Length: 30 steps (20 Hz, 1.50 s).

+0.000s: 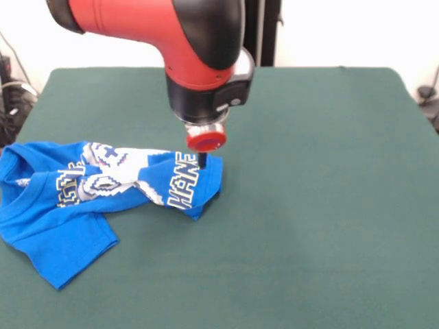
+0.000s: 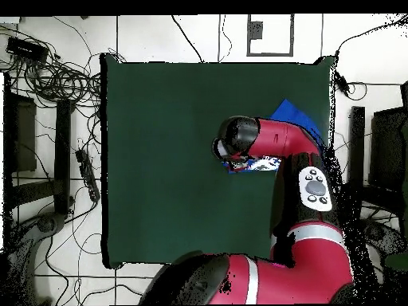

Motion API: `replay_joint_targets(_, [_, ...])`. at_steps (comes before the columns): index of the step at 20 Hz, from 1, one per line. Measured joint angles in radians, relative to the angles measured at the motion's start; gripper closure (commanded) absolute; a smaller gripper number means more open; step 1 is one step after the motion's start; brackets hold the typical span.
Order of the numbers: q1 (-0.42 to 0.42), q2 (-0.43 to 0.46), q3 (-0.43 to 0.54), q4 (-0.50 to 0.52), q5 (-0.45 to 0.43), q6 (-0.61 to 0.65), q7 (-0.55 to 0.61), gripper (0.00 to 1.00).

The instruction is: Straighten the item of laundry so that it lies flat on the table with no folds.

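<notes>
The item of laundry (image 1: 103,192) is a bright blue T-shirt lying crumpled and folded over itself at the left side of the dark green table (image 1: 315,205). Its white print and yellow-outlined letters are twisted across the middle, and one sleeve spreads toward the front. My gripper (image 1: 203,160) comes down at a tilt onto the shirt's right-hand bunched edge and touches the cloth there. In the overhead view the red arm (image 2: 271,139) covers most of the shirt (image 2: 299,119), and only blue scraps show beside it on the table (image 2: 159,159). The gripper itself is hidden under the wrist.
The shirt's left edge lies close to the table's left border in the front view. Green felt stretches wide to the right and front of the shirt. Cables (image 2: 56,80) and dark equipment lie on the floor around the table.
</notes>
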Motion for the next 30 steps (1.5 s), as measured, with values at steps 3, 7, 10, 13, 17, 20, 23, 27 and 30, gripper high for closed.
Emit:
replay_joint_targets(3, [0.011,0.019,0.0,-0.001,0.0,-0.016,0.0,0.0])
replay_joint_targets(7, [0.032,0.066,-0.001,-0.008,0.0,-0.023,0.0,0.0])
replay_joint_targets(10, [0.041,0.076,-0.009,-0.021,0.001,-0.017,0.0,0.0])
replay_joint_targets(13, [0.058,0.086,-0.03,-0.043,0.002,-0.008,0.0,0.0])
replay_joint_targets(17, [0.114,0.108,-0.084,-0.083,-0.006,0.01,0.0,0.0])
replay_joint_targets(20, [0.173,0.126,-0.137,-0.111,-0.029,0.009,0.0,0.0])
replay_joint_targets(23, [0.257,0.159,-0.211,-0.153,-0.065,0.009,0.0,0.0])
replay_joint_targets(27, [0.325,0.195,-0.279,-0.188,-0.09,0.004,0.0,0.0])
replay_joint_targets(30, [0.36,0.23,-0.33,-0.222,-0.116,-0.026,0.0,1.0])
